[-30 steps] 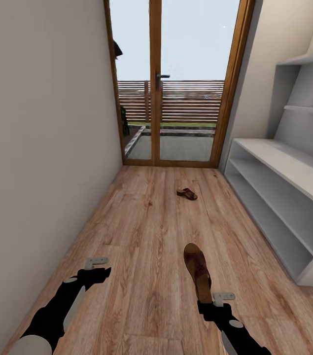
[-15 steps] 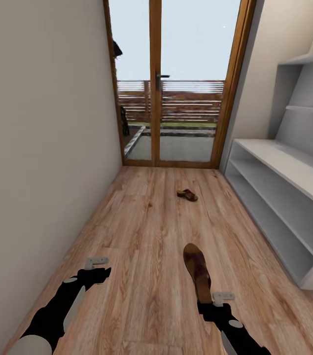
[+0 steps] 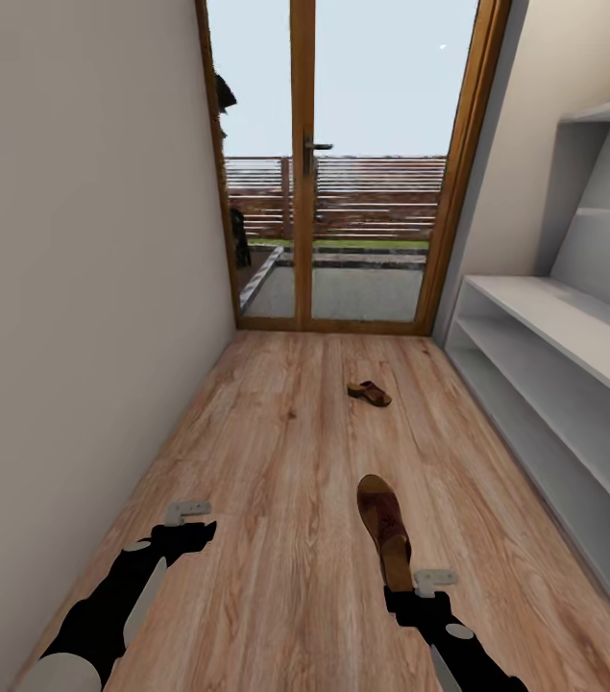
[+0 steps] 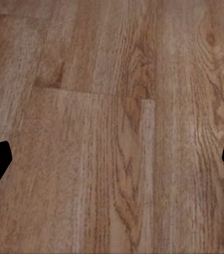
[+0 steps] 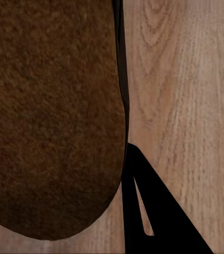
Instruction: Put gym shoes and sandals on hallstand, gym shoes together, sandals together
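Head view: one sandal (image 3: pixel 385 527) is clamped in right claw (image 3: pixel 424 582); second sandal (image 3: pixel 370 392) lies on floor (image 3: pixel 276 461) at 12 o'clock. Rack (image 3: pixel 573 384) at 2 o'clock carries nothing visible. Left claw (image 3: pixel 187 513) spread, empty.

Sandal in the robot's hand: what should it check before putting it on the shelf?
1. Held sandal in right gripper: ok, it sticks out in front, above the corridor floor.
2. Grip firmness: cannot tell.
3. Hallstand within sight: ok, on the robot's right.
4. Shelf space: ok, the visible shelves are bare.
5. Second sandal: not ok, lying on the floor near the door.
6. Left gripper free: ok, open.
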Controlling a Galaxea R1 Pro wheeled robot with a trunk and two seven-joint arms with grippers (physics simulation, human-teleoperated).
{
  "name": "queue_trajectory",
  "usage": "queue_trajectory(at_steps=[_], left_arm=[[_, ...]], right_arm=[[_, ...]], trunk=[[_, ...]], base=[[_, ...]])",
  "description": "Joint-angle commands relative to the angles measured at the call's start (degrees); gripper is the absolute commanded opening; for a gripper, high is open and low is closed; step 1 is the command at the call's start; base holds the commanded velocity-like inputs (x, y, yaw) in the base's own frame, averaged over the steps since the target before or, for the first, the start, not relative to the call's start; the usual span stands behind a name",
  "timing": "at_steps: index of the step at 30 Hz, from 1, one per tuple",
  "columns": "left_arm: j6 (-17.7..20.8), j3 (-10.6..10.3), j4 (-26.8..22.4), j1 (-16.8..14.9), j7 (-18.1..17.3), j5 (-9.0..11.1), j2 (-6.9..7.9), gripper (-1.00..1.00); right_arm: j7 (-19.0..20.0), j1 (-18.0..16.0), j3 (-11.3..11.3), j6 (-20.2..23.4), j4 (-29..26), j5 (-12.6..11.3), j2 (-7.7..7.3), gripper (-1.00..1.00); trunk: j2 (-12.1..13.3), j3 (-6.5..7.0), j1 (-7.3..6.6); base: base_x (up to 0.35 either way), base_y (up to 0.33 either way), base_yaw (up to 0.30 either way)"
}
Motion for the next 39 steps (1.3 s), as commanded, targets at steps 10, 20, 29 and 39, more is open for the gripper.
queue_trajectory(at_steps=[10,20,29,39], left_arm=[[0.3,-0.2,-0.1,0.0,0.1,0.6,0.05,1.0],[0.3,-0.2,0.0,0.0,0.1,0.6,0.05,1.0],[0.3,-0.2,0.0,0.1,0.1,0.6,0.05,1.0],[0.3,-0.1,0.0,0.1,0.1,0.6,0.05,1.0]], right_arm=[[0.0,0.0,0.0,0.1,0.0,0.2,0.01,-1.0],[-0.2,0.0,0.0,0.1,0.0,0.2,0.01,-1.0],[-0.2,0.0,0.0,0.1,-0.2,0.2,0.01,-1.0],[-0.2,0.0,0.0,0.1,-0.3,0.2,0.01,-1.0]], trunk=[[0.0,-0.05,0.02],[0.0,-0.05,0.02],[0.0,-0.05,0.02],[0.0,-0.05,0.02]], base=[[0.345,0.0,0.0],[0.346,0.0,-0.16],[0.346,0.0,-0.007],[0.346,0.0,-0.048]])
